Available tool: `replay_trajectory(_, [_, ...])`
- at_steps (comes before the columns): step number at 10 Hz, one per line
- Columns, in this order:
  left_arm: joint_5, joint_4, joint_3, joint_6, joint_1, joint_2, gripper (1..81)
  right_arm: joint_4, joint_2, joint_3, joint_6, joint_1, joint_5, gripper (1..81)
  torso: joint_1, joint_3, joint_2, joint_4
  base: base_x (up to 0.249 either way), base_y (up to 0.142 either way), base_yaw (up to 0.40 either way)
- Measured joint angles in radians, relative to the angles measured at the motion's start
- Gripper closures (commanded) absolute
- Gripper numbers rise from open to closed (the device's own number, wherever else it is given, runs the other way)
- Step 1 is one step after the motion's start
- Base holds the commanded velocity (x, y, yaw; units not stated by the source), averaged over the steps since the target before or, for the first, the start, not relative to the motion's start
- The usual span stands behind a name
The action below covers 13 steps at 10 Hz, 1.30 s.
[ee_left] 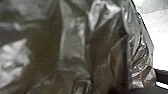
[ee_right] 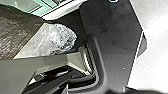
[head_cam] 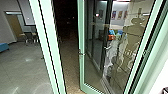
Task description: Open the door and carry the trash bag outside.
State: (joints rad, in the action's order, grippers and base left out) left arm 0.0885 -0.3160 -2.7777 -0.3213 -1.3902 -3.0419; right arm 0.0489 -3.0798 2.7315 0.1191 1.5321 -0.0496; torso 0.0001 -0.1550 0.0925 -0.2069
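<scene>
The glass door point(head_cam: 82, 53) with its pale green frame stands ajar in the head view, a dark gap along its left side. A small handle point(head_cam: 81, 53) sits on the door's left stile. Close to the left wrist camera is the dark, crumpled trash bag point(ee_left: 72, 42), creased and shiny. In the right wrist view, the brown-grey bag point(ee_right: 17, 32) appears beside bunched clear plastic point(ee_right: 53, 38), close to the robot's dark plate. What holds the bag is hidden from me.
Left of the gap rises a green frame post point(head_cam: 47, 40), with indoor grey floor point(head_cam: 22, 66) beyond it. Farther back are chairs point(head_cam: 30, 36) and a blue seat point(head_cam: 3, 47). Rough brown ground point(head_cam: 71, 75) shows through the gap. The door glass carries reflections.
</scene>
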Motion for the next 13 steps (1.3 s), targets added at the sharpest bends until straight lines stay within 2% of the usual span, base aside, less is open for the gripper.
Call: replay_trajectory(13, [0.000, 0.000, 0.000, 0.000, 0.000, -0.003, 81.1, 0.000, -0.004, 0.000, 0.000, 0.000, -0.002, 1.0, 0.000, 0.000, 0.000, 0.000, 0.000, -0.130, 0.000])
